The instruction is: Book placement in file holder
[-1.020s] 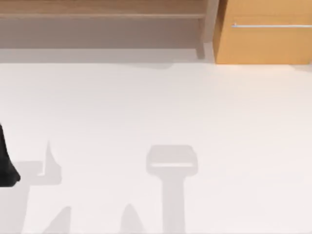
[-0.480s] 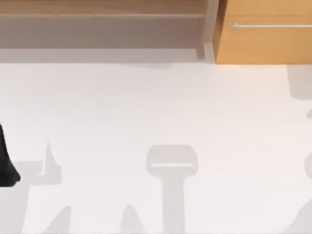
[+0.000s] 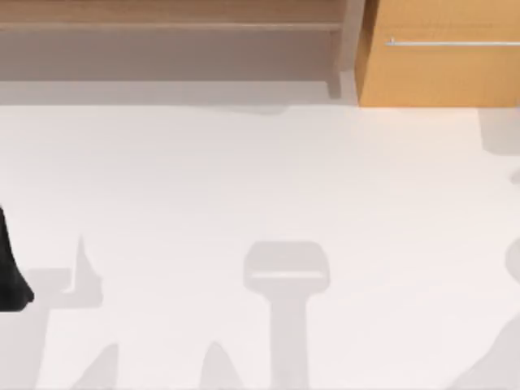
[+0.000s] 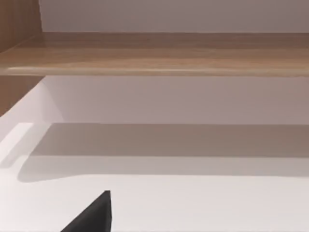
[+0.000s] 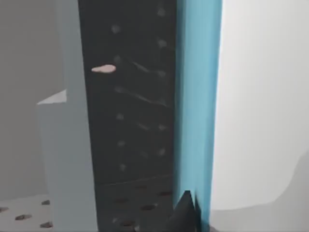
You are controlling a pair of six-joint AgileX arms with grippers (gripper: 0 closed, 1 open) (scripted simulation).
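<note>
In the right wrist view a teal-blue strip runs upright, close to the camera; I take it for the edge of the book. A white surface lies on one side of it. On the other side is a dark perforated panel, then a grey-blue wall, which look like parts of the file holder. One dark fingertip of my right gripper pokes in right at the strip. My left arm rests at the table's left edge, and its dark fingertip hangs over the white table.
A wooden shelf runs along the back, with an orange cabinet at the back right. A thin spike of grey shadow lies near the left arm. Grey shadows fall across the front and the right edge of the white table.
Grey shadows have come in over the table's right edge since a second ago and shifted a little in the last half second. The left arm has not moved.
</note>
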